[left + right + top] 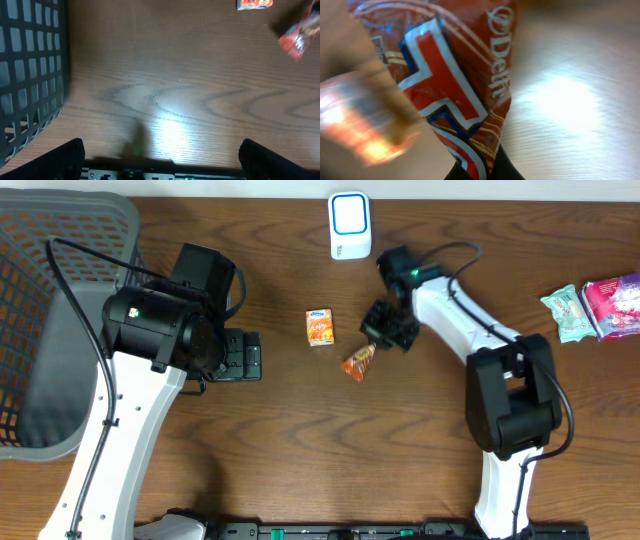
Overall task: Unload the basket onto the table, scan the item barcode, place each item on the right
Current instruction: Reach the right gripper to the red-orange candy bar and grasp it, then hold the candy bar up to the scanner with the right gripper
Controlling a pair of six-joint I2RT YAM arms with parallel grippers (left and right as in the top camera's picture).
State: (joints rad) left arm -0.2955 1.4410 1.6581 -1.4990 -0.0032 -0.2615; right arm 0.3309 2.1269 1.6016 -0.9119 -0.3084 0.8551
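Pinching the red snack packet [358,363]: right fingers [509,169], wooden table [300,440] below.

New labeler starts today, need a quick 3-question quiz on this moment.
1. True or false: the left claw is shut on the grey basket.
2. Which item does the right claw grip? A) the orange box B) the red snack packet C) the grey basket
3. Fill in: the white scanner sits near the ___ edge of the overhead view.

Key
1. False: the left claw is open and holds nothing.
2. B
3. top
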